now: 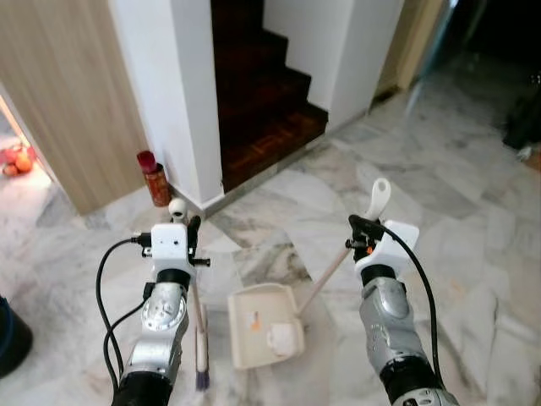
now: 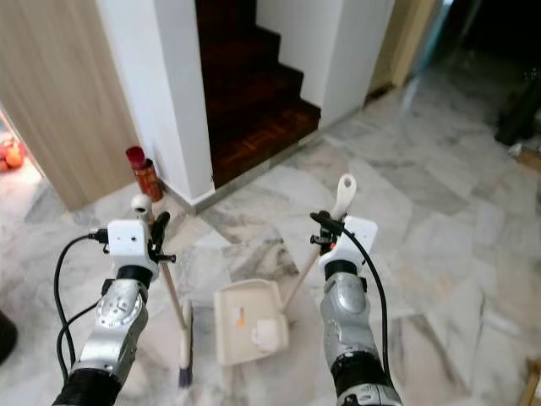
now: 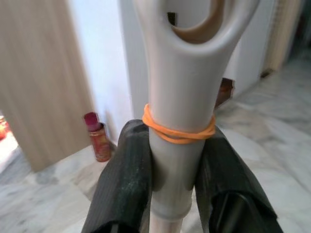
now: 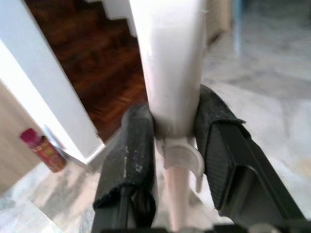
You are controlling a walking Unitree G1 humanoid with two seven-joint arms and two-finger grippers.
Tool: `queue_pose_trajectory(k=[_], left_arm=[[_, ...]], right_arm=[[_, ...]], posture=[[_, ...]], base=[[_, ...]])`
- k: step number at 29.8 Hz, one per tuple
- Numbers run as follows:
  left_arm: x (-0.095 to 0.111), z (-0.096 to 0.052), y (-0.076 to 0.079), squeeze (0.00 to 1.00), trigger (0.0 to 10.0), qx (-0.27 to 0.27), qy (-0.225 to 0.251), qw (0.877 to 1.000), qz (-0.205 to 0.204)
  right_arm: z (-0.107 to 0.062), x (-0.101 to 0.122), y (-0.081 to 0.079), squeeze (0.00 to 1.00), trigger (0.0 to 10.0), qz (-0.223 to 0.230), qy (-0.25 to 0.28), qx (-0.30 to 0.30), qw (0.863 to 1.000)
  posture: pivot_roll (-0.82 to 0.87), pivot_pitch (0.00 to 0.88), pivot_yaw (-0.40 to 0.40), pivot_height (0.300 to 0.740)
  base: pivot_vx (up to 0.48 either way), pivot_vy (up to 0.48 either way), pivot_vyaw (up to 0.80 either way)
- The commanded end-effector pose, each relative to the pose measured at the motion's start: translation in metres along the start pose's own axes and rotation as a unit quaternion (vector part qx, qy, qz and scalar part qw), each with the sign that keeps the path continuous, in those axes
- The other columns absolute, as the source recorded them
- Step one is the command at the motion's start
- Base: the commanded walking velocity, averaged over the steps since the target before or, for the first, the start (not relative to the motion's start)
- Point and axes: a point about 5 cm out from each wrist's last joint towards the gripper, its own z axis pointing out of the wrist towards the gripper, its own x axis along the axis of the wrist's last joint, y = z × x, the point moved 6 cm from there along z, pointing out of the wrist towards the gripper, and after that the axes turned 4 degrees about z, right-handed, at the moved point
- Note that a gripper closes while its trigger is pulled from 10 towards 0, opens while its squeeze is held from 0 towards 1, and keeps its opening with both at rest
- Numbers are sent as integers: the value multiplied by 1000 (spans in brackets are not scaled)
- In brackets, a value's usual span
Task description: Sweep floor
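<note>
Marble floor (image 1: pixel 473 211) by a stairwell. Nearest me, dustpan (image 1: pixel 264 326) sits flat on the floor with a pale scrap in it; broom (image 1: pixel 201 338) head down just left of it. Left hand (image 1: pixel 193 228) clamped on the broom handle, right hand (image 1: pixel 362 230) clamped on the dustpan handle (image 1: pixel 376 199). I'd keep pan lip flush, sweep short strokes toward it. Red can (image 1: pixel 155 179) by the wall beyond.

A red-capped cylindrical can with an orange patterned body (image 1: pixel 156 180) is seen standing upright on the grey-veined white marble floor (image 1: pixel 456 178), beyond the left fingers (image 3: pixel 127 179), at the foot of a white wall pillar (image 1: pixel 173 93). A dark wooden staircase (image 1: pixel 262 101) is seen beyond the pillar. A light wood-panelled wall (image 1: pixel 59 93) is seen beside the can.
</note>
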Motion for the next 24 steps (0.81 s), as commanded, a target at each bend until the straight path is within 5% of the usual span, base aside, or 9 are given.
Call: queue_pose_trajectory(k=[1, 14, 24], left_arm=[[11, 3, -1, 0, 10000, 2, 20, 1000, -6], [13, 3, 1, 0, 10000, -6, 22, 1000, -7], [16, 4, 4, 0, 10000, -8, 26, 1000, -8]], right_arm=[[5, 16, -12, 0, 10000, 6, 29, 16, 999], [5, 11, -20, 0, 10000, 9, 20, 29, 999], [4, 9, -24, 0, 10000, 11, 18, 35, 999]], posture=[[75, 0, -31, 740], [82, 0, -24, 740], [89, 0, -24, 740]], base=[[0, 311, 800], [0, 307, 174], [0, 303, 771]])
